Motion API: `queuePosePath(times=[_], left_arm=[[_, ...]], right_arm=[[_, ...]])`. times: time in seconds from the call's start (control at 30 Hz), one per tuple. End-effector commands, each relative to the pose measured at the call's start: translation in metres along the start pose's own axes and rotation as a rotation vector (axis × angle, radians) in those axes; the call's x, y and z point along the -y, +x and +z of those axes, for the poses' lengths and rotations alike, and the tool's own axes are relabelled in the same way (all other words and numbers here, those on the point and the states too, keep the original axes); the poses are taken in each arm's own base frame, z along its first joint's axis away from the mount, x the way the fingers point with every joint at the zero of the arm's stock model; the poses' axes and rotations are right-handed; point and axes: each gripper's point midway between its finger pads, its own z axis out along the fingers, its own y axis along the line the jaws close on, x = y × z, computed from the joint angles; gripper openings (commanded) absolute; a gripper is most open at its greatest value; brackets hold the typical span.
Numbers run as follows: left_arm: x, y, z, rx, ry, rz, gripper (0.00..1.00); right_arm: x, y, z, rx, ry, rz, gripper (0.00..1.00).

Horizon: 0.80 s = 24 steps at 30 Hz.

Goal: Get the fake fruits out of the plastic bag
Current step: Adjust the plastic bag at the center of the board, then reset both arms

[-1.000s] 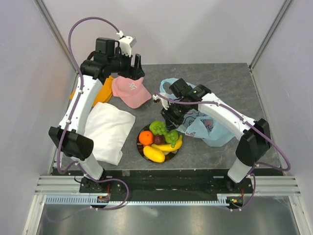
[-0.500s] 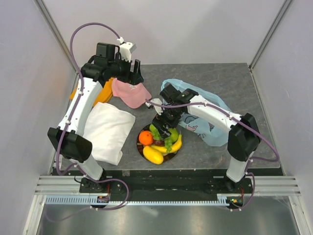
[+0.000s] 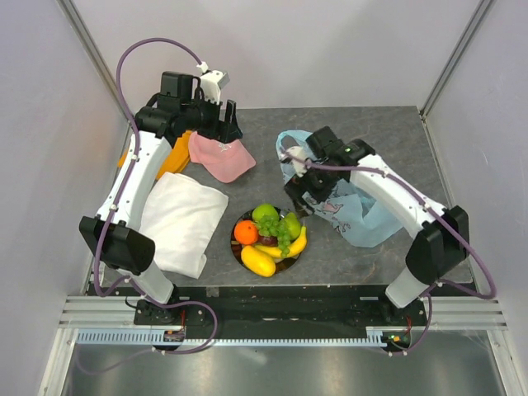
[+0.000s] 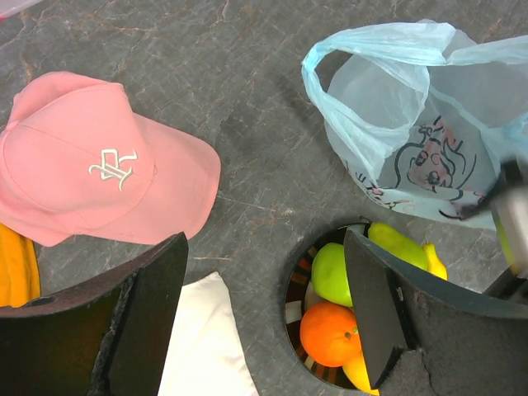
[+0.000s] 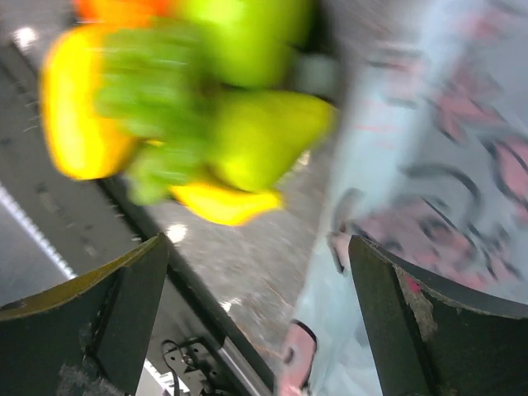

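Right fingers (image 5: 429,330) back beside plastic bag (image 3: 363,224) — pear (image 3: 291,224) on plate (image 3: 237,250)

The top camera looks down from behind the arms (image 3: 132,186). Both wrist cameras, nearer, share the fake fruits (image 4: 332,332) and plastic bag (image 4: 388,91)

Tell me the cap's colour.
The cap is pink with a white logo; left wrist view shows it best.

Motion blur in the right wrist view smears the fake fruits (image 5: 264,136) and plastic bag (image 5: 445,165).
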Motion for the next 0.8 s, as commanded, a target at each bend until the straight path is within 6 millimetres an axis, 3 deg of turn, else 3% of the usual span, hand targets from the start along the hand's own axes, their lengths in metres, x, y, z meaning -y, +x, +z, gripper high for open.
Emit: queuePosePath(times=[0.0, 0.13, 0.17, 0.23, 0.27, 0.33, 0.37, 0.4, 0.43, 0.47, 0.5, 0.53, 0.57, 0.6, 0.63, 0.77], left_arm=[[0.007, -0.014, -0.012, 0.049, 0.027, 0.052, 0.83], [0.005, -0.014, -0.014, 0.047, 0.015, 0.076, 0.83], [0.004, -0.014, -0.015, 0.048, 0.01, 0.082, 0.83], [-0.003, -0.01, -0.016, 0.038, -0.034, 0.078, 0.84], [-0.003, -0.01, -0.02, 0.042, -0.042, 0.084, 0.84], [-0.007, -0.004, -0.022, 0.031, -0.068, 0.084, 0.84], [-0.007, -0.004, -0.027, 0.039, -0.075, 0.086, 0.86], [-0.006, 0.0, -0.029, 0.032, -0.071, 0.084, 0.87], [-0.006, 0.004, -0.031, 0.022, -0.075, 0.082, 0.98], [-0.003, 0.004, -0.04, 0.035, -0.077, 0.083, 0.99], [-0.003, 0.016, -0.038, 0.01, -0.076, 0.075, 0.99], [-0.002, 0.021, -0.039, 0.002, -0.075, 0.078, 0.99], [0.001, 0.025, -0.045, 0.007, -0.073, 0.086, 0.99], [0.0, 0.039, -0.041, -0.026, -0.073, 0.078, 0.99], [0.0, 0.044, -0.042, -0.036, -0.077, 0.071, 0.99], [0.002, 0.07, -0.041, -0.09, -0.062, 0.054, 0.99]], right_arm=[[0.098, 0.051, 0.003, -0.102, 0.167, 0.297, 0.98], [0.197, 0.069, -0.024, -0.053, 0.397, 0.463, 0.98], [0.231, 0.061, -0.053, 0.003, 0.498, 0.497, 0.98], [0.248, 0.036, -0.076, 0.105, 0.518, 0.509, 0.98], [0.239, -0.002, -0.094, 0.226, 0.468, 0.446, 0.98], [0.207, -0.045, -0.121, 0.362, 0.409, 0.33, 0.98], [0.168, -0.07, -0.134, 0.421, 0.382, 0.216, 0.98], [0.153, -0.077, -0.143, 0.447, 0.41, 0.173, 0.98], [0.144, -0.08, -0.135, 0.48, 0.435, 0.132, 0.98], [0.116, -0.086, -0.162, 0.565, 0.512, 0.081, 0.98], [0.11, -0.083, -0.167, 0.611, 0.55, 0.083, 0.98], [0.112, -0.073, -0.15, 0.651, 0.571, 0.103, 0.98], [0.103, -0.066, -0.17, 0.741, 0.606, 0.154, 0.98], [0.106, -0.056, -0.167, 0.751, 0.639, 0.197, 0.98], [0.107, -0.042, -0.148, 0.723, 0.625, 0.221, 0.98], [0.11, -0.012, -0.114, 0.628, 0.627, 0.347, 0.98]])
